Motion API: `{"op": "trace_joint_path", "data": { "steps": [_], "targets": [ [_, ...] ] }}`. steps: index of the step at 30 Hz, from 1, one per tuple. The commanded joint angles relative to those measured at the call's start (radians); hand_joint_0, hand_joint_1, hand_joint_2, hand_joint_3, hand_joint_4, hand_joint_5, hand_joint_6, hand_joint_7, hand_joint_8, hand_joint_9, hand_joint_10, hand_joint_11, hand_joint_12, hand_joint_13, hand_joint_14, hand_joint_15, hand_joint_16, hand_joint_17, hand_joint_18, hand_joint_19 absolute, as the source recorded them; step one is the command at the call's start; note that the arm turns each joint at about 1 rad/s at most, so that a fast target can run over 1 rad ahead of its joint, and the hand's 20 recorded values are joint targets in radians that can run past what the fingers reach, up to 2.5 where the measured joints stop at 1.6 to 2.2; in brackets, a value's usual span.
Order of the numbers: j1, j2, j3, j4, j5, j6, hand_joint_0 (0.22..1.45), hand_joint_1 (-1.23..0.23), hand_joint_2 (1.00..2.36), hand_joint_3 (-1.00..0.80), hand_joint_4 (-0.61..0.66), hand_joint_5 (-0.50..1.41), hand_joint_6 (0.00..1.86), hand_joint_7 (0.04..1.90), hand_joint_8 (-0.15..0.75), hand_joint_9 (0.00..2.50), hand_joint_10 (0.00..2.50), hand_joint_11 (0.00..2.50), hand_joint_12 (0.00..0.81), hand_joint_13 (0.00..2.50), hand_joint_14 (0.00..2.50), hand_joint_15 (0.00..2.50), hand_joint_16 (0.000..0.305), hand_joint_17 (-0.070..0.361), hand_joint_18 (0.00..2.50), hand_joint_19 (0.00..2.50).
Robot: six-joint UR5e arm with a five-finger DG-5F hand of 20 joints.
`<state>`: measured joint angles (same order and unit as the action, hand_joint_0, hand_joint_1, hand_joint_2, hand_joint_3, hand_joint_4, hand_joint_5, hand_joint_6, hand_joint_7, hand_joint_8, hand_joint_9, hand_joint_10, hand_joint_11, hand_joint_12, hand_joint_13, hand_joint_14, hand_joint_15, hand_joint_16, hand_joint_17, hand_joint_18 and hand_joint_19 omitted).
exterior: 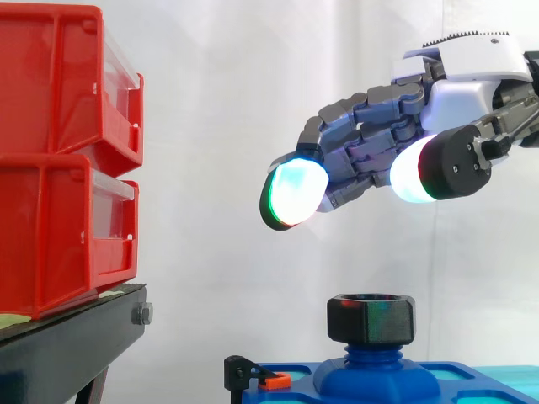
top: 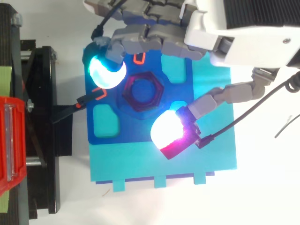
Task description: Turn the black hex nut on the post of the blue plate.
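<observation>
Side view: the hand (exterior: 379, 143) hangs clear above the black plastic hex nut (exterior: 370, 317), which is seated on the post (exterior: 370, 352) of the blue plastic plate (exterior: 463, 377). Its fingers are spread and grasp nothing.

Top view: the glowing pads (top: 108, 72) flank the nut (top: 142, 91), apparently aligned to grip opposite flats.

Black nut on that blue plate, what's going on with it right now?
A robot hand hovers above the black hex nut, which sits on the post of the blue plate. The hand is open, its relaxed fingers spread to either side of the nut. The side view shows a clear gap, so nothing is gripped yet. Red bins sit stacked on a black stand nearby.
</observation>
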<state>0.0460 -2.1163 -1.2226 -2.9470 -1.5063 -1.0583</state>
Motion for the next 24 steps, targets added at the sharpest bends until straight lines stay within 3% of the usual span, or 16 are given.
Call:
{"op": "trace_joint_path", "data": {
  "steps": [1,24],
  "targets": [
    [0.002,-0.001,0.000,0.017,0.000,-0.011,0.42,-0.86,1.00,-0.50,0.14,-0.30,0.50,0.83,0.223,0.00,0.00,0.01,0.390,0.00,0.00,0.07,0.055,0.124,0.00,0.38],
    [0.018,-0.001,0.000,0.028,0.021,-0.017,0.42,-0.79,1.00,-0.50,0.17,-0.30,0.50,0.81,0.235,0.00,0.00,0.00,0.395,0.00,0.00,0.08,0.056,0.125,0.00,0.40]
  ]
}}
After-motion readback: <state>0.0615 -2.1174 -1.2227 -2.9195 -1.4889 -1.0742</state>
